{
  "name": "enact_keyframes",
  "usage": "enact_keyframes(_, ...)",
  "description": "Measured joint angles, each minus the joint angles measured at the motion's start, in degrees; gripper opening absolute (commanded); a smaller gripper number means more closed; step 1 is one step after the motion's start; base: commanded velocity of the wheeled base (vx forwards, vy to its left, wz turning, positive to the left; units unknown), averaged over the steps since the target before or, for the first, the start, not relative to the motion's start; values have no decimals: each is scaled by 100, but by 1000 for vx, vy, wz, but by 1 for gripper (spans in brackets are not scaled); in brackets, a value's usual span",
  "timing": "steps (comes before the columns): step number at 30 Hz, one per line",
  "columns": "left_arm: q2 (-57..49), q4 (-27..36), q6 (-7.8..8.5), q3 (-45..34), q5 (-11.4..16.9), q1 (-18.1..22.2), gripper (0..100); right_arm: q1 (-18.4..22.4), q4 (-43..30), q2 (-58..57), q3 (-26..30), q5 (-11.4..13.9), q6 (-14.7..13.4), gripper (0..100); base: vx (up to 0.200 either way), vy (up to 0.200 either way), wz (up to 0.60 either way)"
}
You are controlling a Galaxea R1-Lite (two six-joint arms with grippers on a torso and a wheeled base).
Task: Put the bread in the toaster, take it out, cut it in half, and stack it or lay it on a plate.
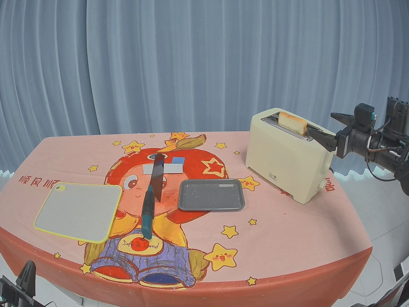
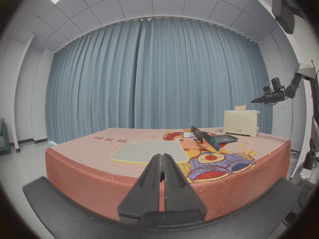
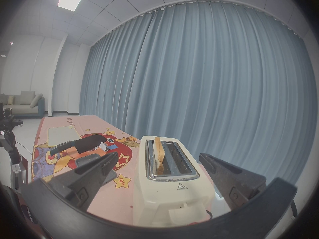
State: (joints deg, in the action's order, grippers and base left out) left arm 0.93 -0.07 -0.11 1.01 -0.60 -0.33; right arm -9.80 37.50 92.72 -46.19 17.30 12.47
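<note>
Bread [image 1: 292, 123]: one slice in one toaster [image 1: 285, 160]; right gripper [image 1: 319, 121] spread, left gripper [image 2: 162, 156] closed.

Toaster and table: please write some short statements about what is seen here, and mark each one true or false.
1. The bread stands in a slot of the toaster. True.
2. The right gripper is shut on the bread. False: it is open and holds nothing, near the toaster's top.
3. The knife lies on the cutting board. False: it lies between the cutting board and the grey tray.
4. The grey tray holds nothing. True.
</note>
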Motion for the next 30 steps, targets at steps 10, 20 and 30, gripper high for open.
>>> enact_keyframes(10, 0, 0, 0, 0, 0, -2, 0, -15, -2, -629, 672, -112, -512, 100, 0, 0, 0)
enact_keyframes(20, 0, 0, 1, 0, 2, -2, 0, -106, 66, -1102, 1560, -397, -612, 100, 0, 0, 0)
enact_keyframes(30, 0, 0, 1, 0, 2, 0, 0, -205, 68, -1657, 2000, -380, -1734, 100, 0, 0, 0)
